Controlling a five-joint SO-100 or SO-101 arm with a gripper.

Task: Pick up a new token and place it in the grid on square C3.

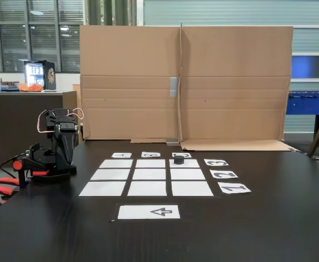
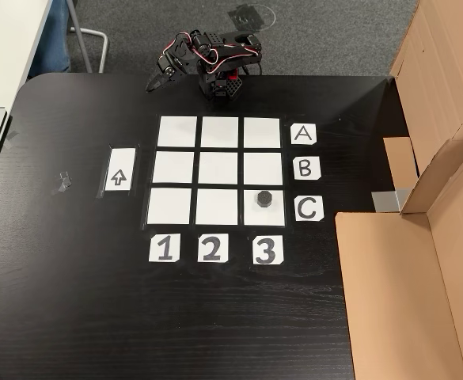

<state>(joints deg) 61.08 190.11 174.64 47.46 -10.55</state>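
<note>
**Q:** Looking at the top-down fixed view, where does the token sit?

**A:** On square C3, the corner cell of the grid that lines up with the "C" card and the "3" card. It lies slightly above the cell's middle in that view, fully on the paper. In the low fixed view the token is on the far right cell.

**Q:** And the arm?

**A:** Folded at the counter edge, well apart from the grid. The fingers point down-left; they are together.

**Q:** So what does the step in hand call for?

**A:** By my judgement the placing looks done. What is left is to keep the arm tucked, clear of the sheets, so nothing nudges the token or shifts the paper.

**Q:** Any readable writing?

**A:** Cards read A, B, C down the right side and 1, 2, 3 along the bottom. A separate arrow sheet carries an outlined arrow.
</note>
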